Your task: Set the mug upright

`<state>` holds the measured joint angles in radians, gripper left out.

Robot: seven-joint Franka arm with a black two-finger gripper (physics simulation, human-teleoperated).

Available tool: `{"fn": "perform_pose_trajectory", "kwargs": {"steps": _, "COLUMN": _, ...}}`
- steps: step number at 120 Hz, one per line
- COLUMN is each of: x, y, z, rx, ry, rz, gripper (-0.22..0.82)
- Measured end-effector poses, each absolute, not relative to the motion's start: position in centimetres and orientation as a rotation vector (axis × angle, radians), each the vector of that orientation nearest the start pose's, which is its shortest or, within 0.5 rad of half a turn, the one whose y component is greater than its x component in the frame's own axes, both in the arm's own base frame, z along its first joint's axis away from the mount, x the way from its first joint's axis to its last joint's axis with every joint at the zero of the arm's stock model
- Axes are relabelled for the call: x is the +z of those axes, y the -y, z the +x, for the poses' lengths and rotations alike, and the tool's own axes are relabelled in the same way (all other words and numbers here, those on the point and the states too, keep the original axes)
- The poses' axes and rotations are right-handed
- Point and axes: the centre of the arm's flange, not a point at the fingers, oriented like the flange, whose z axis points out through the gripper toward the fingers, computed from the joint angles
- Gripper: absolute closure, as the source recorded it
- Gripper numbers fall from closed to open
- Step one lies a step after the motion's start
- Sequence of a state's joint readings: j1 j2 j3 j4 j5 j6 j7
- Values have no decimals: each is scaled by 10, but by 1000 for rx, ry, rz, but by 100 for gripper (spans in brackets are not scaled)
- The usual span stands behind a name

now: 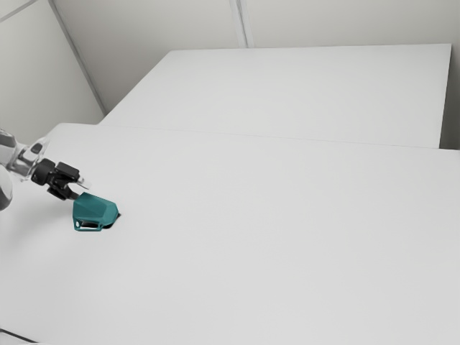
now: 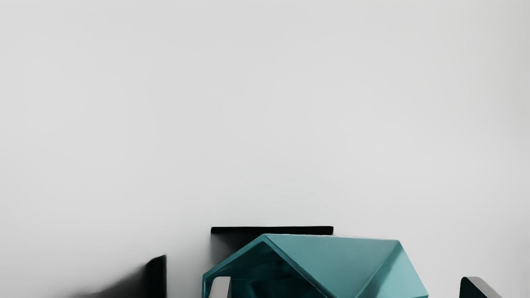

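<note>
Reaching in from the exterior view's left, your gripper point(image 1: 80, 191) has its fingers point(image 2: 221, 288) spread wide. The teal mug point(image 1: 95, 209) lies on its side just beside the fingertips, toward the exterior view's right and near side, with its handle point(image 1: 88, 225) on the near side. In the wrist view one finger overlaps the mug's open mouth, though you can't tell whether it touches; the other stands apart, beyond the outer wall. Dark patches lie around the mug on the white table point(image 1: 287, 237). Far beyond are another pale surface point(image 1: 309, 90) and grey walls point(image 1: 158, 25).
</note>
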<state>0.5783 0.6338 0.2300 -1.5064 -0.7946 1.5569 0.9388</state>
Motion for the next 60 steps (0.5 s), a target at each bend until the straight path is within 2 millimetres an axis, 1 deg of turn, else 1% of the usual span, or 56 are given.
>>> {"fn": "perform_pose_trajectory", "kwargs": {"steps": 12, "x": 289, "y": -398, "z": 517, "rx": 180, "ry": -98, "rz": 2268, "gripper": 0}}
{"fn": "perform_pose_trajectory", "kwargs": {"steps": 27, "x": 280, "y": -392, "z": 505, "rx": 167, "ry": -112, "rz": 2193, "gripper": 0}}
{"fn": "perform_pose_trajectory", "kwargs": {"steps": 40, "x": 275, "y": -387, "z": 501, "rx": 153, "ry": -121, "rz": 2154, "gripper": 1}}
{"fn": "perform_pose_trajectory", "kwargs": {"steps": 45, "x": 276, "y": -386, "z": 500, "rx": 151, "ry": -122, "rz": 2147, "gripper": 9}}
{"fn": "perform_pose_trajectory", "kwargs": {"steps": 60, "x": 282, "y": -389, "z": 498, "rx": 158, "ry": -122, "rz": 2139, "gripper": 42}}
